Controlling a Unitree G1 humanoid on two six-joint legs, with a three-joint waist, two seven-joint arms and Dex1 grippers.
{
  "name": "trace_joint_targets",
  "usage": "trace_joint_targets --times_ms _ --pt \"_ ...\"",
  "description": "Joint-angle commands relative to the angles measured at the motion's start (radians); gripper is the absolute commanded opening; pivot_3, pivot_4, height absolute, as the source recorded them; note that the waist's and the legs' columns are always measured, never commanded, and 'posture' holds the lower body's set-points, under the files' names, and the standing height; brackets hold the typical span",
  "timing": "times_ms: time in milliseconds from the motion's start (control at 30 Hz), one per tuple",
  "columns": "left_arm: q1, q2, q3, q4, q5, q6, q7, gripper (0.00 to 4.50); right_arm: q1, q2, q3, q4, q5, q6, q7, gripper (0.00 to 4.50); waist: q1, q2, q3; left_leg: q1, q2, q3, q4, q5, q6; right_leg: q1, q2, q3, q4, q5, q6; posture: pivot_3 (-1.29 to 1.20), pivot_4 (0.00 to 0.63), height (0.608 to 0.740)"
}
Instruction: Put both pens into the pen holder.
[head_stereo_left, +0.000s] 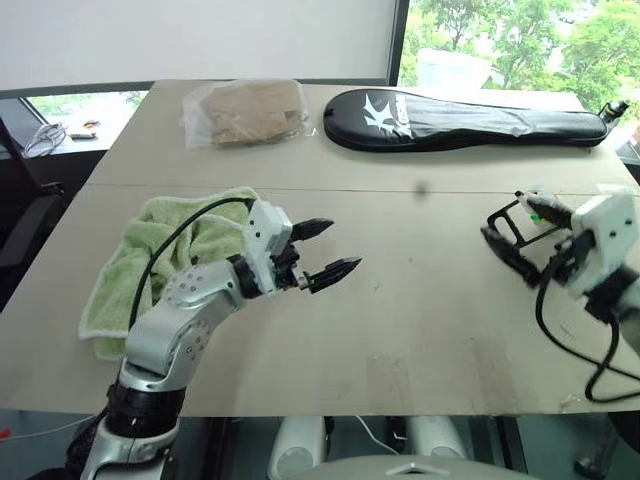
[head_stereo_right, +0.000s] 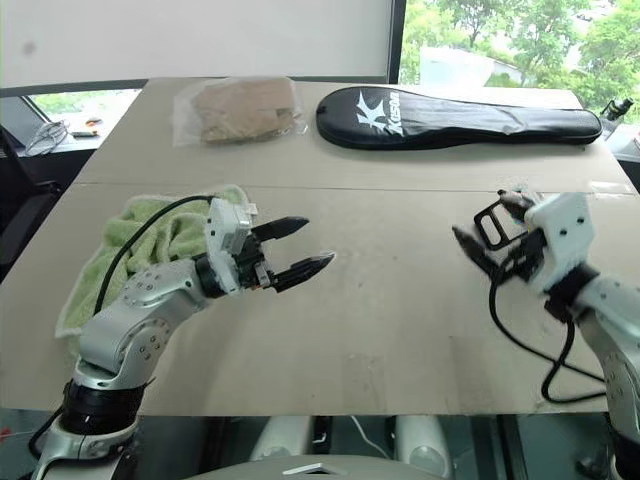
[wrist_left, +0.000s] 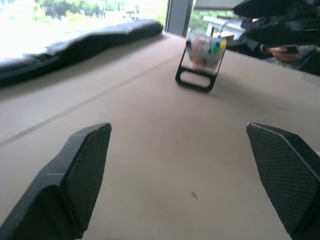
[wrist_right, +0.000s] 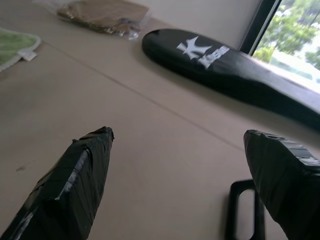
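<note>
apparently finishing: hovering with both grippers, left (head_stereo_left: 322, 250) and right (wrist_right: 182, 175), spread apart and empty, holder (wrist_left: 200, 62) at two o'clock holding pens already; needing only retreat.

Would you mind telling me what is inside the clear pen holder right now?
Inside the pen holder, coloured tips show through the clear wall: green, yellow and something reddish. Which of these are the pens cannot be told, and the right gripper partly covers the holder in the head views.
</note>
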Motion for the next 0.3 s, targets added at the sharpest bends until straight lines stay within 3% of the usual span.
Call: trace_joint_targets --times_ms 33,133,300 --pt "0.108 0.030 0.088 -0.094 -0.009 -0.002 0.029 4.50 0.215 0.029 -0.068 -0.119 0.003 -0.034 0.030 4.41 0.004 0.000 0.000 0.001 0.000 0.000 0.000 0.000 0.000 0.001 0.000 0.000 0.000 -0.001 0.001 0.00 0.150 0.740" --pt "0.222 0.047 0.125 -0.119 0.008 -0.030 0.023 4.50 0.334 0.062 -0.065 -0.098 -0.035 -0.115 0.047 4.41 0.002 0.000 -0.001 0.001 0.001 0.000 0.000 0.000 0.000 0.000 -0.001 0.000 0.000 -0.001 0.001 0.00 0.150 0.740" --pt "0.294 0.067 0.148 -0.132 -0.003 -0.030 0.006 4.50 0.325 0.069 -0.043 -0.047 -0.068 -0.177 0.035 4.41 0.001 0.000 -0.001 0.003 0.001 0.000 0.001 -0.003 -0.005 0.000 -0.005 -0.002 -0.001 -0.001 0.001 0.00 0.150 0.740"
